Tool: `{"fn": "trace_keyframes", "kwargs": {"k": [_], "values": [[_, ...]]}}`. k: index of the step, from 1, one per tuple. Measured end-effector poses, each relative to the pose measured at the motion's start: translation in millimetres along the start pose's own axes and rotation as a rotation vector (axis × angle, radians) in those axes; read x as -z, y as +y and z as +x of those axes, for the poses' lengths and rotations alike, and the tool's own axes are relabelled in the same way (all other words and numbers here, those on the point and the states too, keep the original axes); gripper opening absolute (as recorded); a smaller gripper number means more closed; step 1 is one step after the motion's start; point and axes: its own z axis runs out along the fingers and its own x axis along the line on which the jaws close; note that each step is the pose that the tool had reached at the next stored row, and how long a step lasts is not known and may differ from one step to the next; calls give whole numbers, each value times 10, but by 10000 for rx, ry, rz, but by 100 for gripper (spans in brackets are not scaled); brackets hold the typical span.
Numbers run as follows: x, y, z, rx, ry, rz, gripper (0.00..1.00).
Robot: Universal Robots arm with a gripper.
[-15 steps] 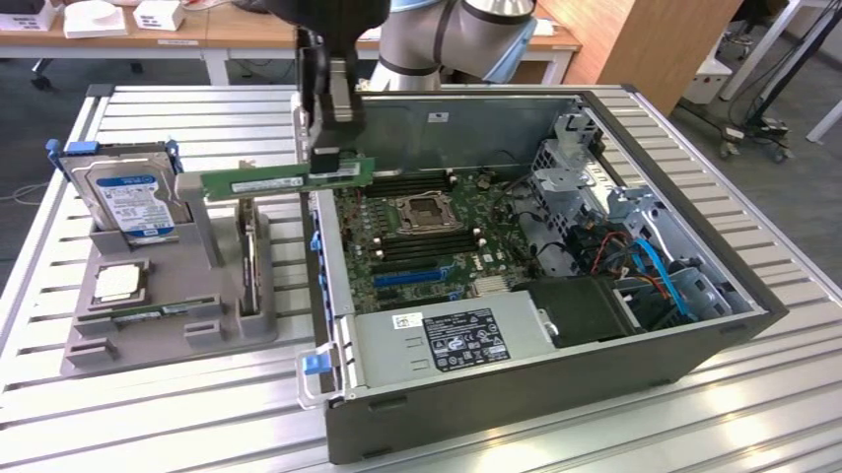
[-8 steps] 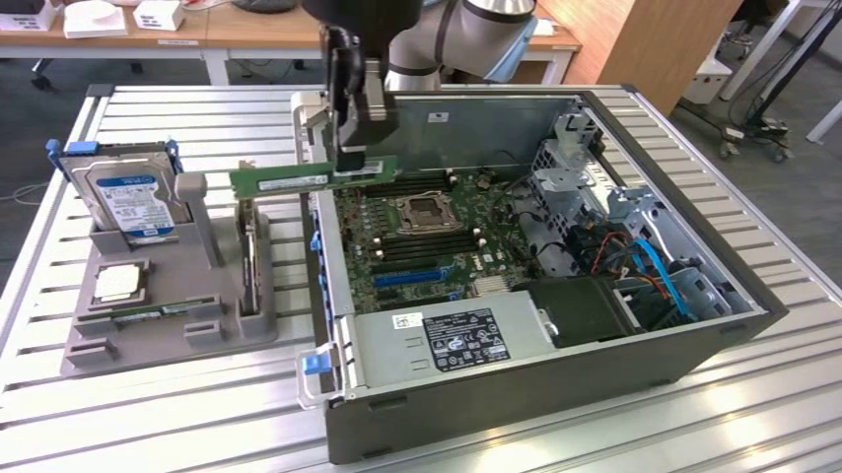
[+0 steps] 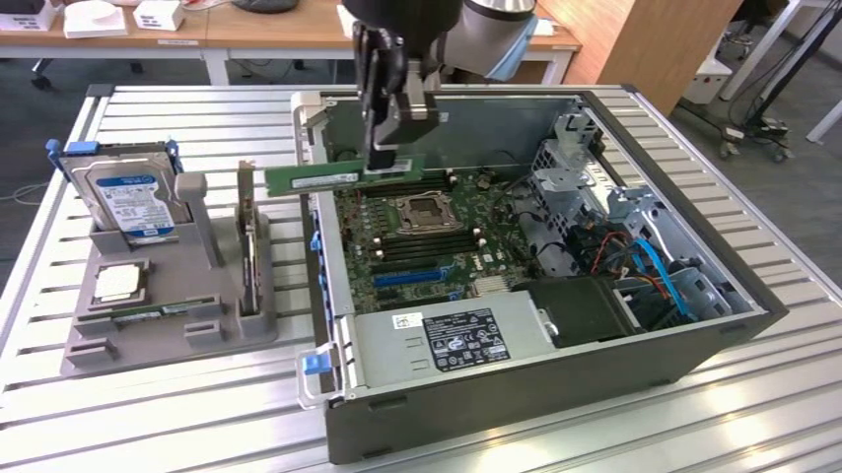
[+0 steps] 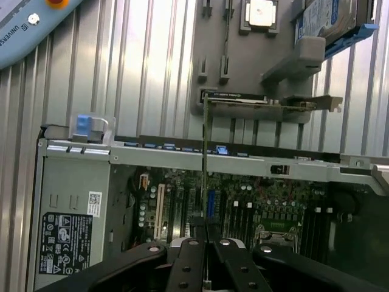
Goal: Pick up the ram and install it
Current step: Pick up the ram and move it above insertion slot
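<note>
Gripping a long, thin green ram stick (image 3: 315, 178) over an open grey metal computer case (image 3: 526, 414).
Black pincer (image 3: 383, 160) pinches it near one end (stick level, on edge), clear above the green motherboard (image 3: 421, 251).

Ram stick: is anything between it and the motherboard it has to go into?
Nothing visible blocks the motherboard below. But the ram, shut in the gripper, hangs across the open case's side wall, so one end sits over that rim, not the board.
</note>
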Motion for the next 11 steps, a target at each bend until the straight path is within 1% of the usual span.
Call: {"fn": "trace_keyframes", "kwargs": {"k": [5,11], "values": [[7,-176,13,-1,1,-1,11],[11,-347,25,-24,-1,0,11]]}}
